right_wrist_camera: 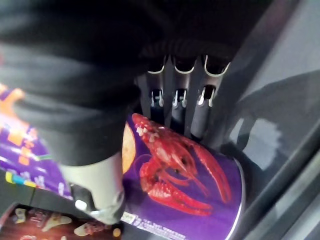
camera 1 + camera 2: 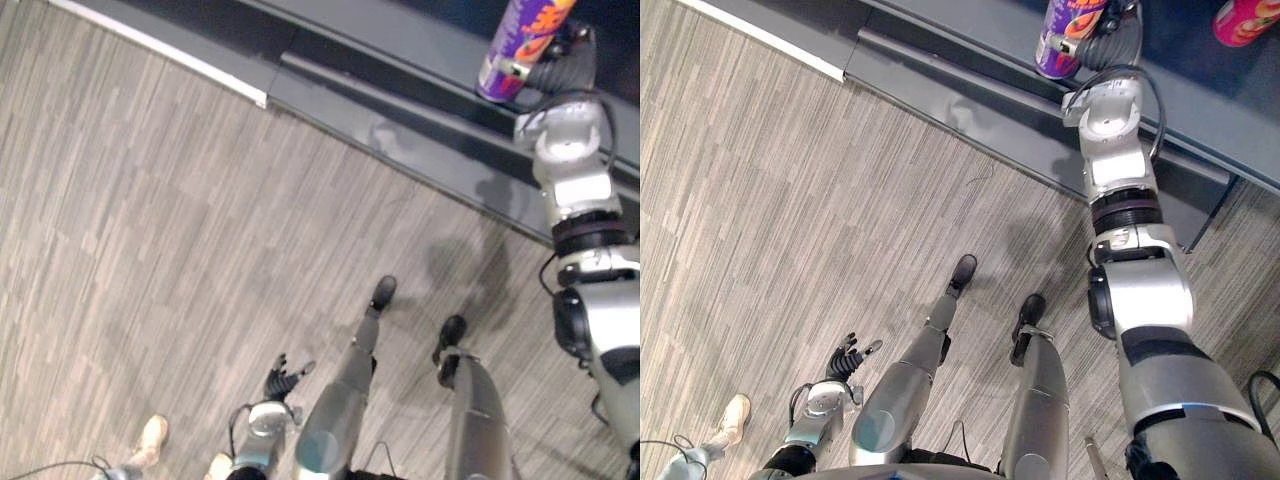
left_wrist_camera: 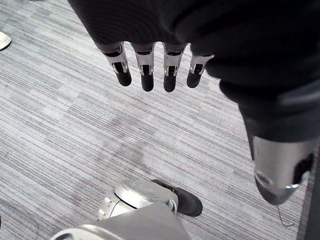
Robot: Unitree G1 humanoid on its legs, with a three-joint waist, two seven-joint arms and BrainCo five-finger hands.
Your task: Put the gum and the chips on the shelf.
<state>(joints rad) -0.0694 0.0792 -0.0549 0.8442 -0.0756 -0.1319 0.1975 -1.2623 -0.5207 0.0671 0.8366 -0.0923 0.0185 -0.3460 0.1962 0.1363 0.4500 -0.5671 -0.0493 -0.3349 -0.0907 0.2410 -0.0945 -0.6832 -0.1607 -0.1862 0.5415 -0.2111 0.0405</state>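
Left eye view: right hand (image 2: 563, 60) clasps the purple chips can (image 2: 518, 45) upright at the dark shelf (image 2: 400, 112). Left wrist view: left hand (image 3: 146, 64) hangs above carpet (image 3: 75, 130), fingers straight, holding nothing. Right wrist view: fingers and thumb wrap the can.

The purple chips can (image 2: 520, 45) runs off the upper edge in both eye views, so its top is cut away. The right hand (image 2: 563, 62) is wrapped round it, and from above its fingers are hidden behind the can. In the right wrist view the hand's dark cover masks much of the can's side. A pink can (image 2: 1243, 20) on the shelf (image 2: 1200, 100) is clipped by the corner. A dark printed pack (image 1: 35, 222) beneath the chips can is cut off and cannot be identified.
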